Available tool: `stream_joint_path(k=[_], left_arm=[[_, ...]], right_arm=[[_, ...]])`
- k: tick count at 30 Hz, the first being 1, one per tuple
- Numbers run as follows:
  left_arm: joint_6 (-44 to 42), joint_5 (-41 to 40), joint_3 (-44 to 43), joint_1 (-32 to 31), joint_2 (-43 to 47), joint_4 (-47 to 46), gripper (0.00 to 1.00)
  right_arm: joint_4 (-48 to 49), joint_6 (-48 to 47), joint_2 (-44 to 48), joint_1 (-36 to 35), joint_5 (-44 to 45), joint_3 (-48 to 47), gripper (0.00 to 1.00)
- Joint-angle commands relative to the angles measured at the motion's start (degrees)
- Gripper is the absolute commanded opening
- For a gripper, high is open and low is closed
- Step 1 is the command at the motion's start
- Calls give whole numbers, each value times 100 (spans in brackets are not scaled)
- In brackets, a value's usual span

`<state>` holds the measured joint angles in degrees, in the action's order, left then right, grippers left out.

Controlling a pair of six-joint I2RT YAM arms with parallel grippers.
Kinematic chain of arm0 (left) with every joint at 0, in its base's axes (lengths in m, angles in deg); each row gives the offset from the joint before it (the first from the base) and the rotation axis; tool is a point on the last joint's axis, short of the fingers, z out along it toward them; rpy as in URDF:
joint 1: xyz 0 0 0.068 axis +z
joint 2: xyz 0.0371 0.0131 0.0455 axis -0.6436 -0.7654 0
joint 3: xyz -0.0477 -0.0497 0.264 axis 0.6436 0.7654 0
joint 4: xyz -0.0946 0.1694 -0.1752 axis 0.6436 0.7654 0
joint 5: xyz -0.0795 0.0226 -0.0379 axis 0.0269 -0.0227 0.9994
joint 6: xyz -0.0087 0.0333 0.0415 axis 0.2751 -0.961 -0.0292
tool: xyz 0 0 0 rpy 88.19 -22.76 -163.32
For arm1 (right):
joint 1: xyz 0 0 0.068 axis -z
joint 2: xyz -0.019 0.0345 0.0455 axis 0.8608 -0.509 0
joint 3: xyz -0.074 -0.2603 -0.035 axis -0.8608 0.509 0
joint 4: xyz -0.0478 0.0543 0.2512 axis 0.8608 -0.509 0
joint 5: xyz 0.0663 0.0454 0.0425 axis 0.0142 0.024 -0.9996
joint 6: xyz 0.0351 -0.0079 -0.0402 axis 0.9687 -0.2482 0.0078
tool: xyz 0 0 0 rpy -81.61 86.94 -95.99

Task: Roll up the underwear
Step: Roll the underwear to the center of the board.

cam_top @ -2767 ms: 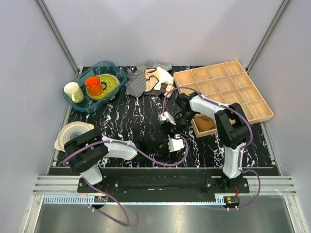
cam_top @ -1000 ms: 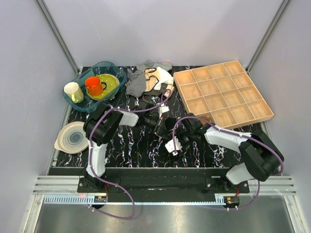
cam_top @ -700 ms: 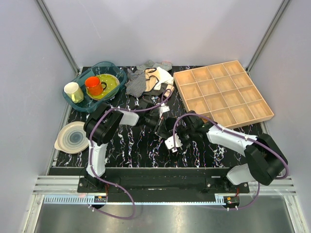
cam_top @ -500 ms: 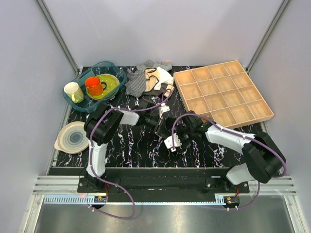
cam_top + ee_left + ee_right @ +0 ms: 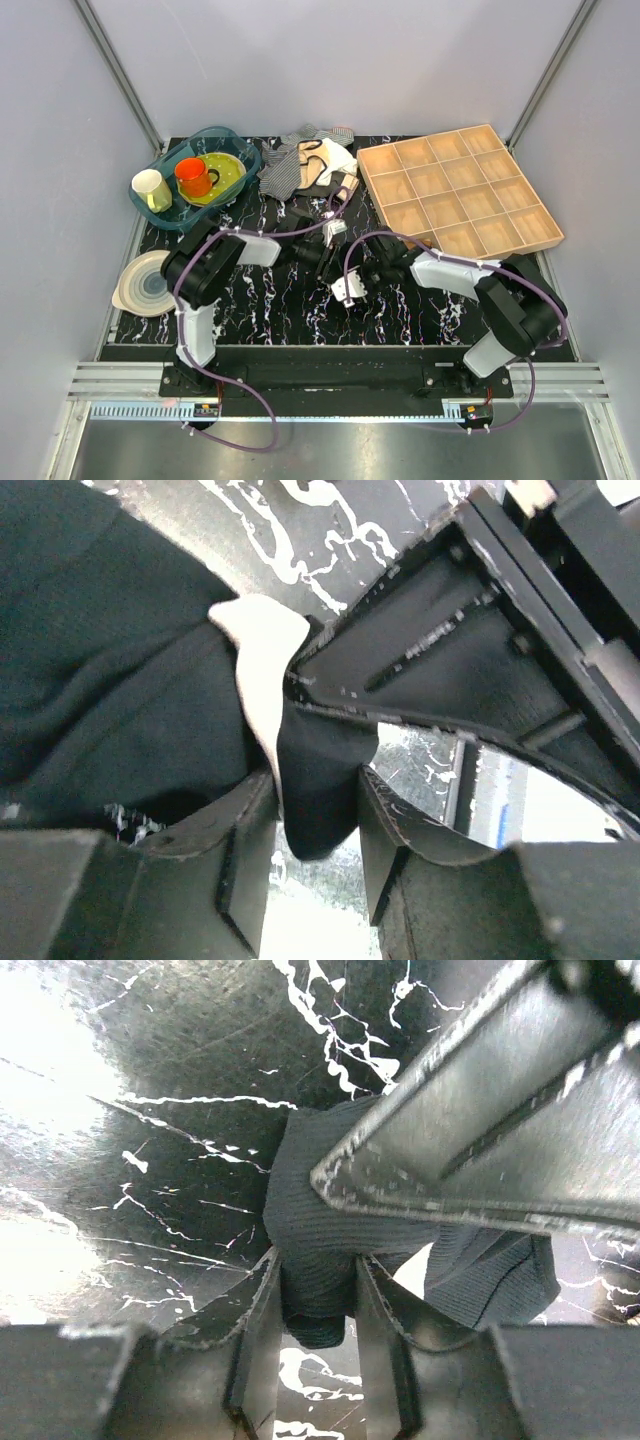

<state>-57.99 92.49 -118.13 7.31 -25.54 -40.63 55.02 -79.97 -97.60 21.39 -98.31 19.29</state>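
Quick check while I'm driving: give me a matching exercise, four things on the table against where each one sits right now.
1 orange mug
2 wooden tray
3 stacked plates
4 underwear

A centre
B far right
C inside the blue bin, far left
D near left

Pairs: 1-C, 2-B, 3-D, 4-A

You've got matt black rib-knit cloth on the underwear (image 5: 318, 1260), w/ a smooth cream patch (image 5: 262, 665). Table (image 5: 268, 300): glossy black marble-look, white veins. Tray (image 5: 445, 178), far right corner: pale bare wood, matt. Tub (image 5: 178, 226), far left corner: shiny translucent blue plastic.
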Motion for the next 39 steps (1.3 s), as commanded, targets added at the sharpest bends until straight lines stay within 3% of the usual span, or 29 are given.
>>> stream_joint_path(k=[1,5,8,11,14,20,25,39], left_arm=[[-228,-1274,745,32,1092,-786,41],[-570,-1915,1718,32,2076,-1533,43],[-755,-2118,2465,15,2727,-2341,45],[-905,-2224,3319,-55,3273,-3788,47],[-1386,-2286,3778,-292,3624,-4302,53],[-2678,-2873,3094,-1320,3565,-2769,56],[-3295,-3261,2409,-1874,3081,-2063,57],[-4262,-3789,1177,-2104,1754,-937,58]], right_arm=[[-1172,428,-319,40,20,-261,33],[-2176,631,-530,163,-367,-911,29],[-2879,727,-626,374,-798,-1333,29],[-3495,850,-863,558,-1105,-1737,29],[-3873,1052,-1153,699,-1247,-2054,29],[-4664,1378,-1874,1121,-1712,-2836,29],[-5095,1510,-2287,1358,-1976,-3275,29],[-5465,1519,-2797,1534,-2134,-3681,31]])
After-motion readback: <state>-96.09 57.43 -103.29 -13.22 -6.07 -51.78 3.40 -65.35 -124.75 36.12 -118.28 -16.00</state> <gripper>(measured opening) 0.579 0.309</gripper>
